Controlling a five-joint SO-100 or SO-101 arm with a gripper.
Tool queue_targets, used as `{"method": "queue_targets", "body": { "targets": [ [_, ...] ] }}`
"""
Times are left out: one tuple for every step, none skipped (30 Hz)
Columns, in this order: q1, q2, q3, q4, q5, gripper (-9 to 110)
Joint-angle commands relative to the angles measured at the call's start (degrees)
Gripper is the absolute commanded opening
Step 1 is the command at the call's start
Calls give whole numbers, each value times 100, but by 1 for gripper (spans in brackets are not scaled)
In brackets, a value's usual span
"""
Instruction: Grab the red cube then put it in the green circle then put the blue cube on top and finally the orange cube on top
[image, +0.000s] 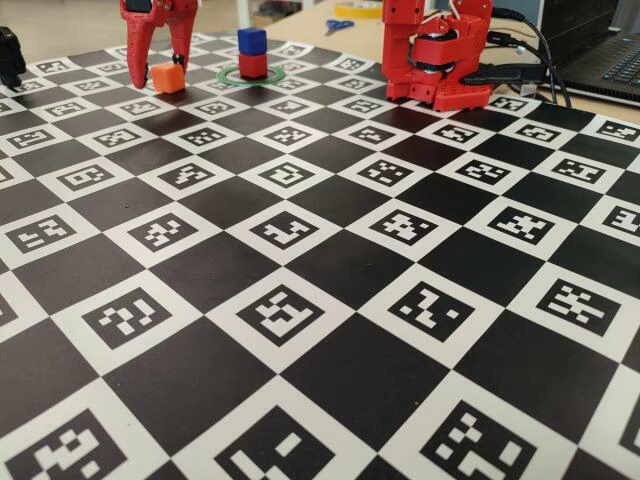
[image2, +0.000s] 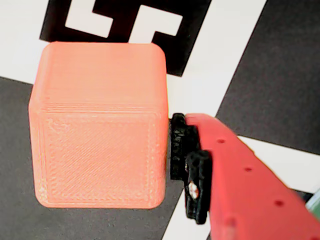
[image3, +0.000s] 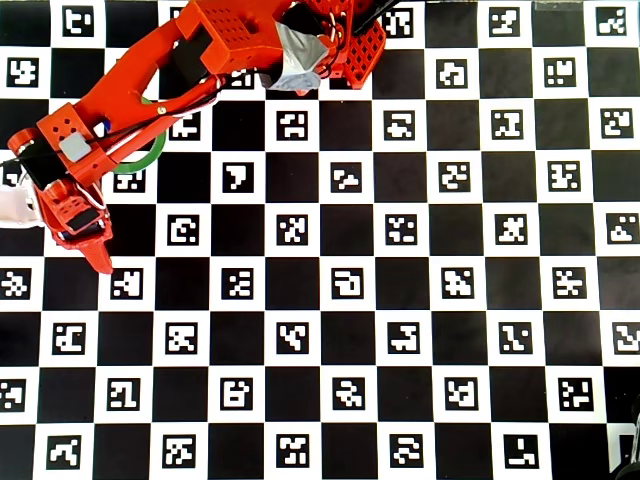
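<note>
You're working on a big checkered marker board (image: 300, 300), and it looks like you're on the last step: the red cube (image: 253, 66) already sits inside the green circle (image: 280, 72) at the far edge in the fixed view, with the blue cube (image: 251, 41) stacked squarely on top of it. So the ring holds two cubes and only the third is missing.

The arm (image3: 130, 90) reaches over toward the left side of the overhead view, covering most of the ring there.

The gripper (image: 160, 72) hangs straight down around the orange cube (image: 168, 77), which rests on the board just left of the stack in the fixed view. Jaws are spread about cube-width. In the wrist view the one visible finger (image2: 192, 165) presses against the cube's right side; the other finger is out of frame, so I can't tell if you've actually got a grip.

Next, I'd say: close firmly, lift clear above the blue cube, shift right, and lower gently so the stack doesn't topple.
</note>
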Motion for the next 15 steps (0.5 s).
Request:
{"method": "queue_targets", "body": {
  "targets": [
    [-62, 237, -18, -88, -9, 40],
    [-62, 237, 0, -88, -9, 40],
    [-62, 237, 9, -97, -18, 40],
    [-62, 237, 18, -97, -18, 39],
    [-62, 237, 18, -97, -18, 38],
    [-62, 237, 26, -88, -18, 37],
    [-62, 237, 35, -70, -26, 35],
    [-62, 237, 44, -62, -35, 33],
    [-62, 237, 44, -53, -35, 31],
    [-62, 237, 53, -53, -35, 29],
    [-62, 237, 62, -53, -35, 27],
    [-62, 246, 62, -53, -35, 25],
    [-62, 246, 62, -53, -35, 24],
    [-62, 255, 62, -53, -35, 22],
    [-62, 255, 62, -53, -35, 21]
  ]
}}
